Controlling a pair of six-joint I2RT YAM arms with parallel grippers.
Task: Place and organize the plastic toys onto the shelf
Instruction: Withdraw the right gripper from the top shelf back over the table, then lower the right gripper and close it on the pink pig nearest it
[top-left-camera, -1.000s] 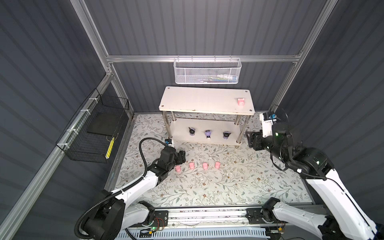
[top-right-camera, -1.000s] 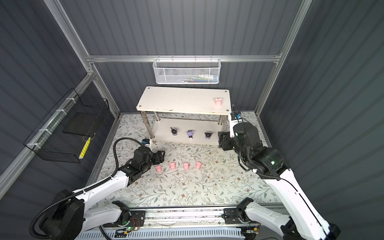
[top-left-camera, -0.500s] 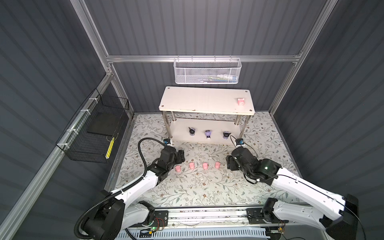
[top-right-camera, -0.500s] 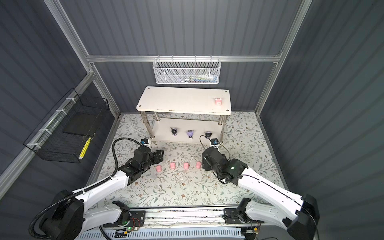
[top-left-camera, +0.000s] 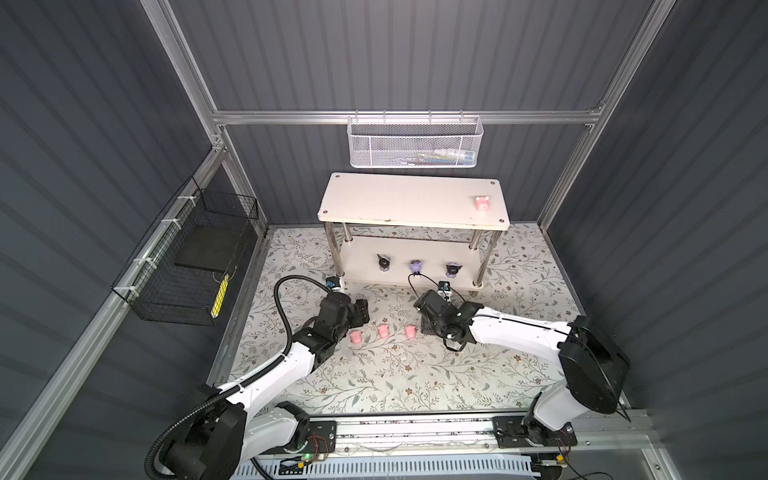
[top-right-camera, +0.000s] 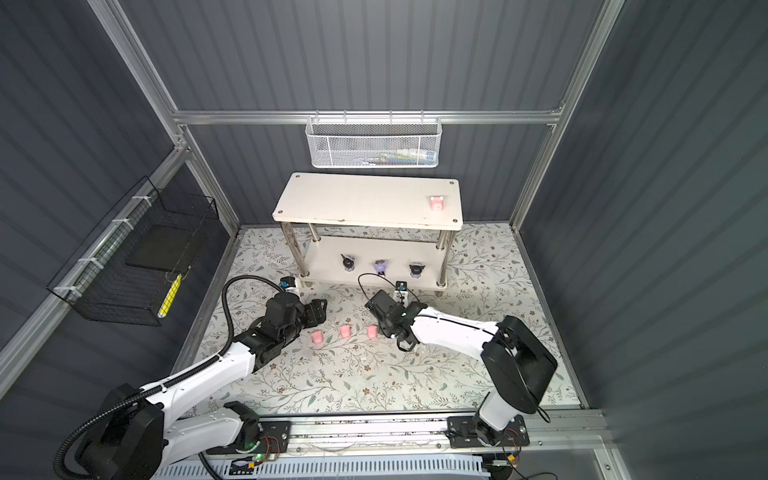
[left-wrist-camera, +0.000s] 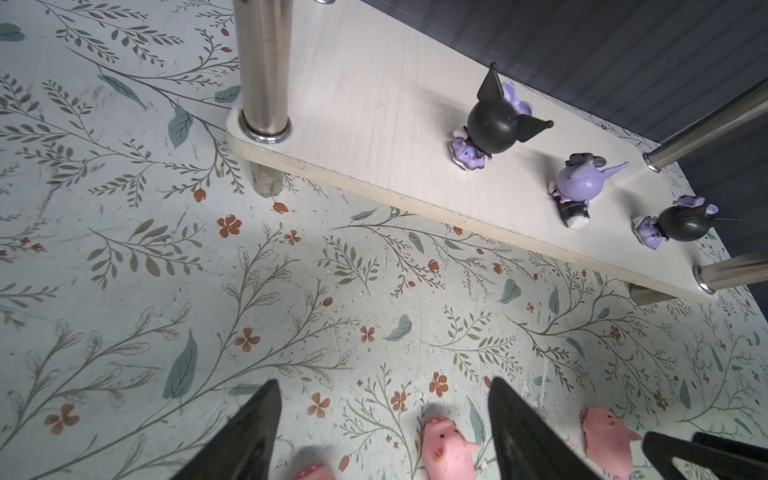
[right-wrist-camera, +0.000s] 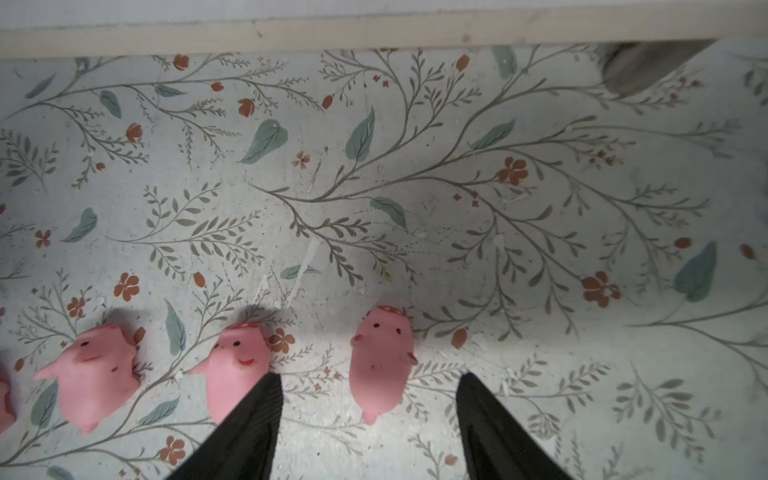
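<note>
The shelf (top-left-camera: 399, 199) stands at the back of the flowered surface (top-left-camera: 374, 374). A top-tier pig (top-left-camera: 481, 203) sits near the right end of its upper board. On the lower board three purple toys stand in a row: the left figurine (top-left-camera: 383, 262), the middle figurine (top-left-camera: 415, 266) and the right figurine (top-left-camera: 451, 269).

Four more pink pigs lie in a line on the surface in front of the shelf. The right wrist view shows them all: the end pig (right-wrist-camera: 382, 361), the second pig (right-wrist-camera: 237, 365), the third pig (right-wrist-camera: 95, 374) and a sliver of the fourth pig (right-wrist-camera: 3, 399) at the frame edge. In both top views only three show, because the end pig is hidden under the right arm.

The right tool (right-wrist-camera: 369, 375) is low over the end pig with its jaws spread, and the pig lies between them. A gap shows on each side, so nothing is pinched. One finger crosses in front of the second pig in that view.

The left tool (left-wrist-camera: 383, 381) is spread wide too and grips nothing. It sits close to the fourth pig's end of the line, on the shelf side.
</note>
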